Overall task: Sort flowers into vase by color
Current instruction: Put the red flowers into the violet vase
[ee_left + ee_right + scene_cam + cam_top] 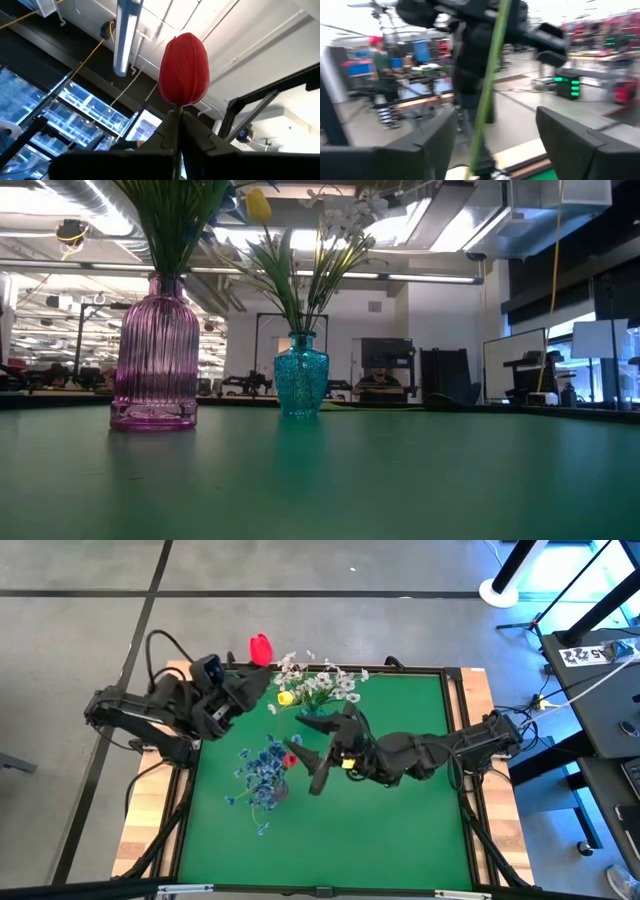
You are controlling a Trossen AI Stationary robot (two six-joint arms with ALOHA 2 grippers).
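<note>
My left gripper (254, 676) is at the table's far left, tipped upward and shut on a red tulip-like flower (260, 648), whose bud (183, 69) stands just past the fingertips. My right gripper (322, 748) hovers open over the table's middle, between the two vases. A thin green stem (487, 85) runs between its fingers, with a gap on each side. A teal vase (300, 375) holds white sprays and a yellow bud (286, 697). A pink vase (155, 355) holds blue flowers (262, 772) and a bit of red (290, 760). My left gripper pinches the red flower's green stem (178, 116) between its two fingers, right beneath the bud. The fingers slant upward toward the far edge, and the stem runs back between them. The bud stands above the fingertips, lifted clear of the table.
Both vases stand on the green mat (400, 830), the teal one near the far edge and the pink one left of the middle. The mat's near and right parts are bare. A wooden rim (140, 830) borders the mat. A person stands in the room beyond.
</note>
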